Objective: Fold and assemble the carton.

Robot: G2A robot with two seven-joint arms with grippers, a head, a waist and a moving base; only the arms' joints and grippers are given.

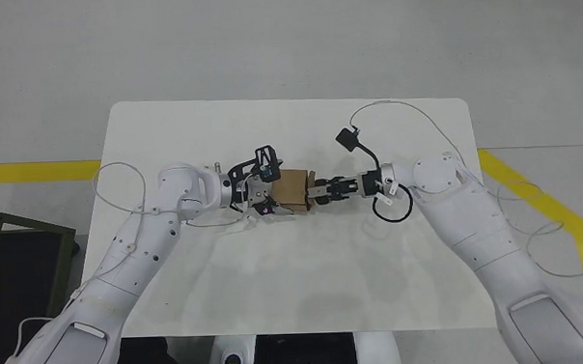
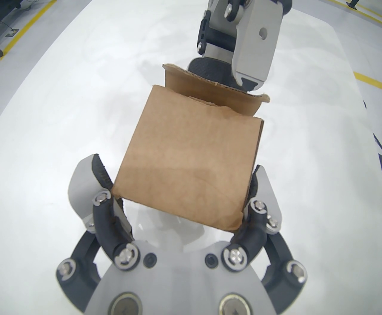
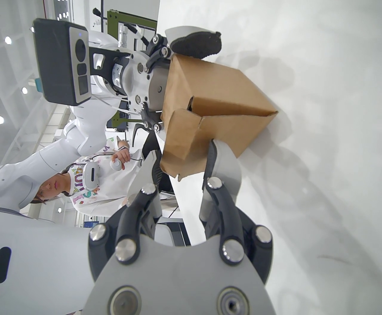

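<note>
Carton [image 2: 191, 155] between left fingers [image 2: 86, 185] and right fingers [image 3: 222, 161].

Bright, even light. The white table [image 1: 295, 278] shines a little. The carton [image 3: 215, 98] drops a soft shadow. Wrist views bend at edges.

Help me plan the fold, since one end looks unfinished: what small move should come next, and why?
Probably the right gripper should swing the flap it touches inward over the open end. The left gripper has the carton's opposite end between its open fingers, steadying it, while that flap stands out unfolded.
</note>
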